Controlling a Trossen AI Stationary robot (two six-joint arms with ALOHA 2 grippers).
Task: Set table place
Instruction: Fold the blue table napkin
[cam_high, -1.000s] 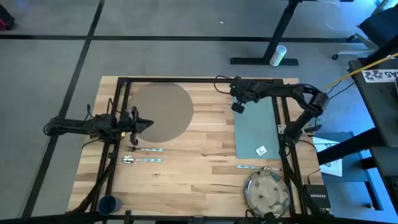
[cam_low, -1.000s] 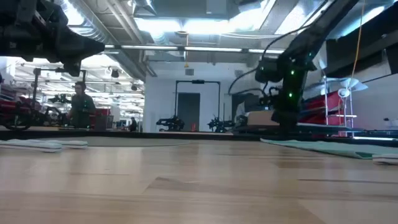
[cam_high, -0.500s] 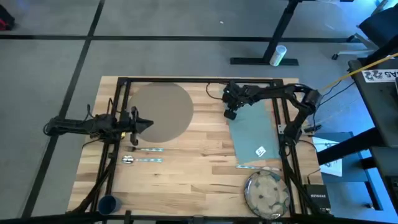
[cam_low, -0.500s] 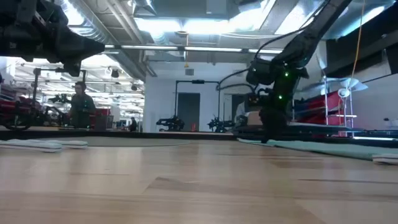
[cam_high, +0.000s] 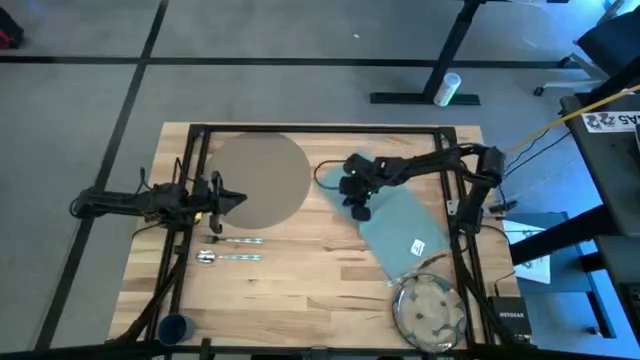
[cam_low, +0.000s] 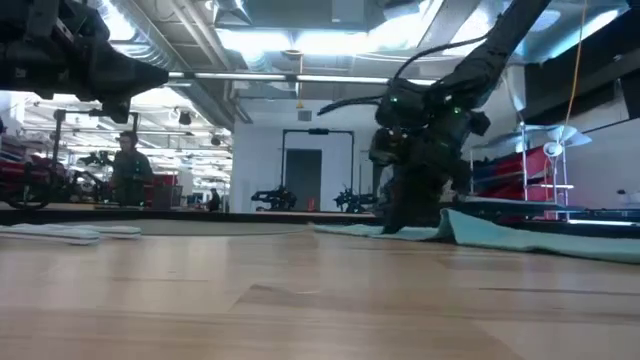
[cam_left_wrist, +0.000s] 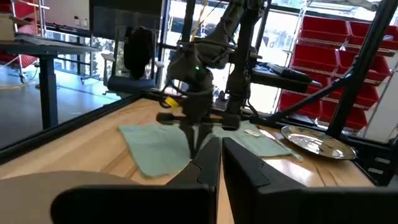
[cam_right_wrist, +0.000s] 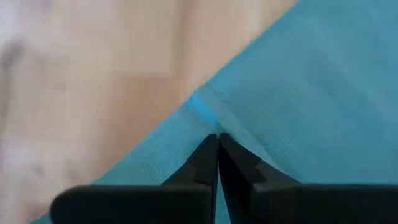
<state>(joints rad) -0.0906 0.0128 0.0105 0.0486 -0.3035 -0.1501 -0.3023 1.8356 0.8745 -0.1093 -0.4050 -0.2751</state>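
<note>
The teal napkin (cam_high: 405, 230) lies slanted on the wooden table (cam_high: 300, 300), between the round grey-brown placemat (cam_high: 262, 180) and the speckled plate (cam_high: 430, 308). My right gripper (cam_high: 360, 210) stands on the napkin's far left end, fingers down and shut on the cloth. My left gripper (cam_high: 238, 198) hovers shut over the placemat's left edge, holding nothing. Two pieces of silver cutlery (cam_high: 230, 249) lie near the placemat's front. A dark-blue cup (cam_high: 175, 327) stands at the near left corner. My right gripper pinches a small raised ridge of the napkin (cam_right_wrist: 202, 112) between its two fingertips, a little in from the napkin's far left edge. The fingers come from above, pointing down. The napkin lies on the table, with the cloth rucked up beside the gripper (cam_low: 455, 225).
The black frame (cam_high: 320, 130) runs along the table's far edge and down both sides. Bare wood (cam_high: 310, 270) lies open in the table's middle and front. A person (cam_low: 128, 165) stands far off in the room behind.
My right gripper has gone toward the table's left edge and a little nearer, dragging the napkin along the table. The napkin's far end has slid left toward the placemat while its near end stayed by the plate, so the napkin now lies slanted.
</note>
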